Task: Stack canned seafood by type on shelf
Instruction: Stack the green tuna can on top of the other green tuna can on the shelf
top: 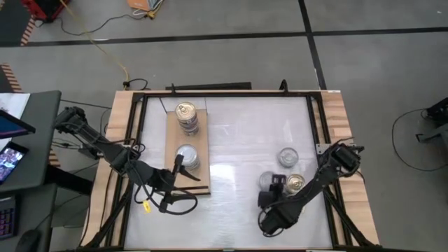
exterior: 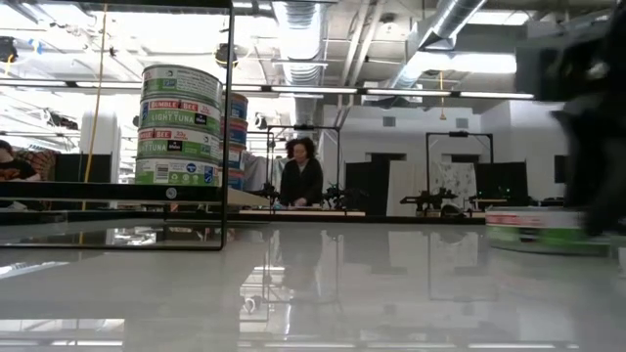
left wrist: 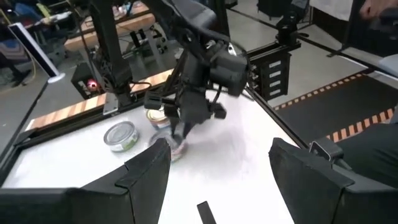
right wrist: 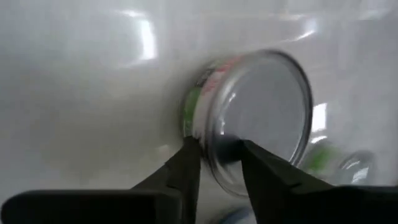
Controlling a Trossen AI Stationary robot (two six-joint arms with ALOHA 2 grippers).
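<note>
From above, my right gripper [top: 271,183] sits on a tin [top: 268,180] on the surface, for carrying to the shelf [top: 170,133], where two stacks stand sorted. My left gripper [top: 168,187] waits there, fingers apart. At my right wrist, fingers [right wrist: 186,163] are still apart at the silver-lidded, green-labelled tin's [right wrist: 255,118] rim.

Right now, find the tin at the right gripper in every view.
High view: the tin sits lower right of centre, under the right gripper.
Low view: probably the tin at the far right, but this is uncertain.
Left wrist view: the tin is near the centre, below that gripper.
Right wrist view: the tin fills the middle.
Shared landmark: the right gripper.
</note>
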